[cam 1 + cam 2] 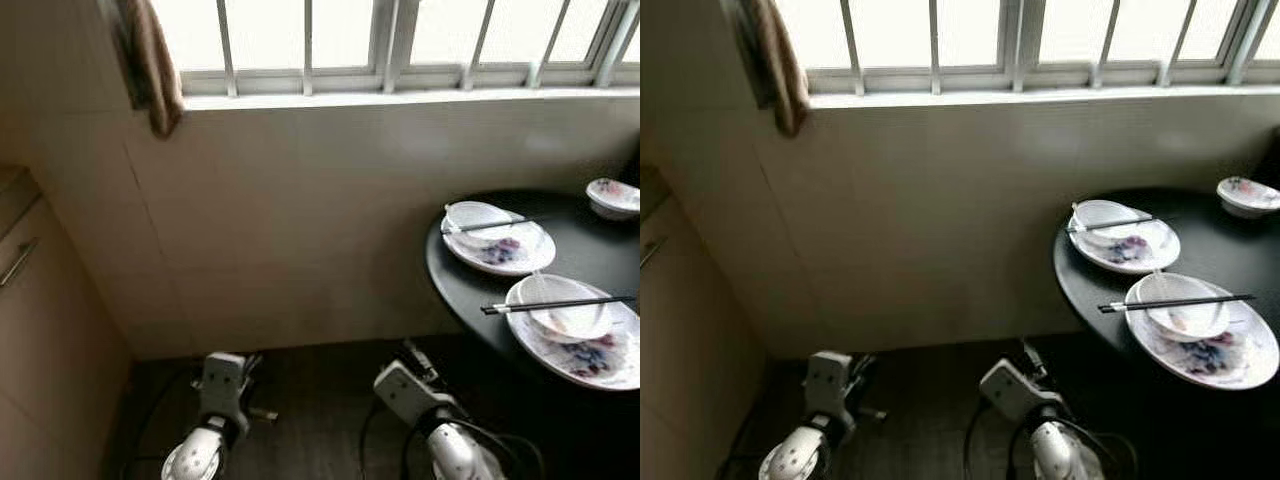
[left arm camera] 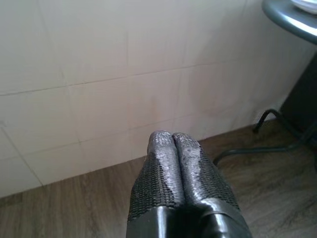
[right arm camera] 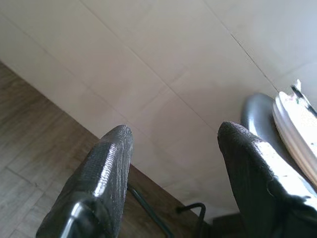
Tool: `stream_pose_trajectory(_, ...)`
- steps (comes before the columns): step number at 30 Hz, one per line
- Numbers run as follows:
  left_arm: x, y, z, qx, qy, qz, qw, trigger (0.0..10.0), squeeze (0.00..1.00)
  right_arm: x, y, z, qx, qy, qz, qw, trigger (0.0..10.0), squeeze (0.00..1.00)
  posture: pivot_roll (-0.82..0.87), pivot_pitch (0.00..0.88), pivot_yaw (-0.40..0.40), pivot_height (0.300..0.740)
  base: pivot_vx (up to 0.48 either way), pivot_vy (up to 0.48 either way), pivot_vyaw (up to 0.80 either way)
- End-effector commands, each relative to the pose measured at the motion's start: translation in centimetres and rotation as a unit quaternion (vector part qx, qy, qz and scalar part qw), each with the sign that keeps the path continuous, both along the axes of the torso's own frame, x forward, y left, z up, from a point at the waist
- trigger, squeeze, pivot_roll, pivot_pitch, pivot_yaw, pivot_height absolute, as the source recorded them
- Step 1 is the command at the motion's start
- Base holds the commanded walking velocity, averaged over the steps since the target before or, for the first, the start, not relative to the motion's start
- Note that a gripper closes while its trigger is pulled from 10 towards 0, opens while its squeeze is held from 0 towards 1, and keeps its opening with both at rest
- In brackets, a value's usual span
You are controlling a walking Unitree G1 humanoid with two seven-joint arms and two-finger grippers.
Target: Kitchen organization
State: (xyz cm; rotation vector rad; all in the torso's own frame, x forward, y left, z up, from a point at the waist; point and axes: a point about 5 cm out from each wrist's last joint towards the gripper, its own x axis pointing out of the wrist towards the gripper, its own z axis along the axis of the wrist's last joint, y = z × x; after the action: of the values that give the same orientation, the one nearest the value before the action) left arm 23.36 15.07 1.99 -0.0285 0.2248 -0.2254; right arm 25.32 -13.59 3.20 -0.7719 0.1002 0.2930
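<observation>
- The head views show a round black table [image 1: 590, 262] at the right, against a tiled wall [image 1: 300, 220] under a barred window [image 1: 400, 40]. A brown cloth [image 1: 148, 60] hangs at the far left, and a cabinet [image 1: 40, 330] stands at the left edge.
- On the table, the near plate [image 1: 585, 350] and the far plate [image 1: 505, 250] each carry a white bowl: near bowl [image 1: 565, 310], far bowl [image 1: 478, 215]. A small patterned bowl [image 1: 612, 196] sits further right and far.
- Dark chopsticks [image 1: 555, 304] lie across the near bowl, long axis running left to right; a second pair [image 1: 490, 225] lies across the far bowl in much the same line.
- The left gripper [image 2: 172, 144], at about the height of the table top, has its fingers pressed together on nothing. Its wrist view adds the table's metal leg [image 2: 267, 119], hidden from the head.
- The right gripper [image 3: 173, 144] has its fingers spread apart, empty, facing the wall, with a plate rim [image 3: 297, 129] and the table edge beside it.
- No readable writing appears.
</observation>
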Motion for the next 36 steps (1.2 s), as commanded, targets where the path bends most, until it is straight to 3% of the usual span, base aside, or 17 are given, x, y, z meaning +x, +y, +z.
stream_pose_trajectory(1,0.09,-0.07,0.04,0.005,0.003,0.0,1.0,10.0,0.0,0.04,-0.16,0.07,-0.002,-0.002,-0.003,1.0,10.0,0.0,-0.08,0.0,0.0,0.74,0.0,0.0,0.0)
stream_pose_trajectory(36,0.45,0.01,0.05,0.009,0.009,0.007,1.0,10.0,0.0,0.25,-0.05,0.22,0.0,-0.004,0.002,1.0,10.0,0.0,-0.08,0.0,0.003,0.74,0.0,-0.048,0.0)
